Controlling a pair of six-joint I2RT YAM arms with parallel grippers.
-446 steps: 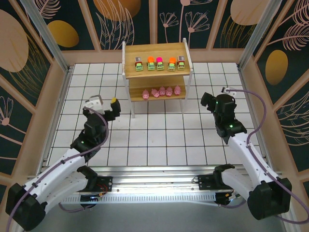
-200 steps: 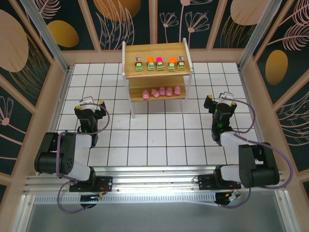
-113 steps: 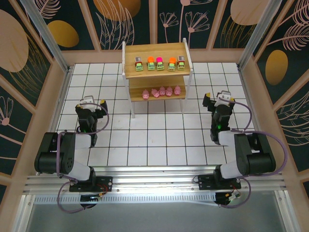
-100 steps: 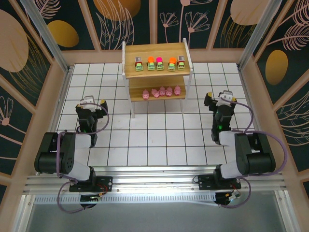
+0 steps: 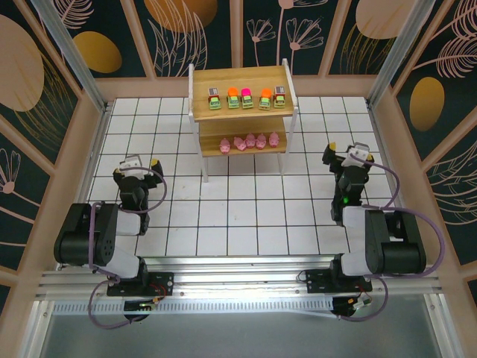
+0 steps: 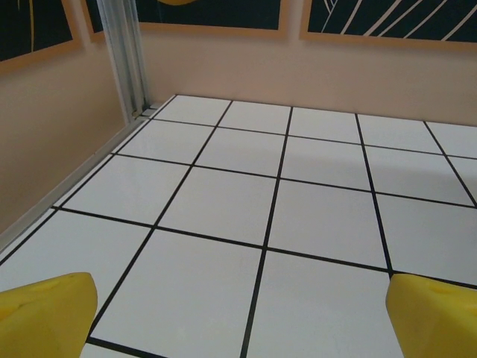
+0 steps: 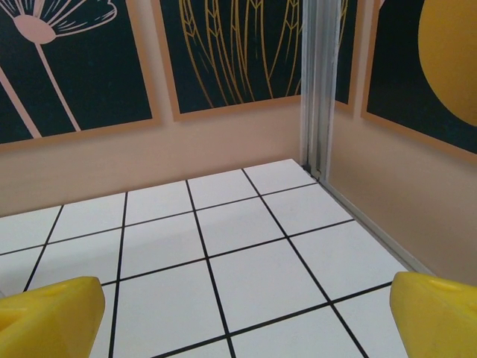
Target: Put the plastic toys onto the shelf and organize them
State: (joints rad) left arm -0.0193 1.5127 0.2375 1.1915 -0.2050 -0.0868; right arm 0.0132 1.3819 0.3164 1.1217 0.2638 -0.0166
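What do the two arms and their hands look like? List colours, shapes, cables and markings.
The left arm and right arm match: bulky black joint housings joined by white links, a greyish-purple cable looping along each. The left hand and right hand are black, topped by a white block, with yellow fingertips. A small green light glows on the right arm.

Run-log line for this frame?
left gripper: open, empty | right gripper: open, empty | green blocky toys: five, shelf top tier | pink pig toys: five, lower tier
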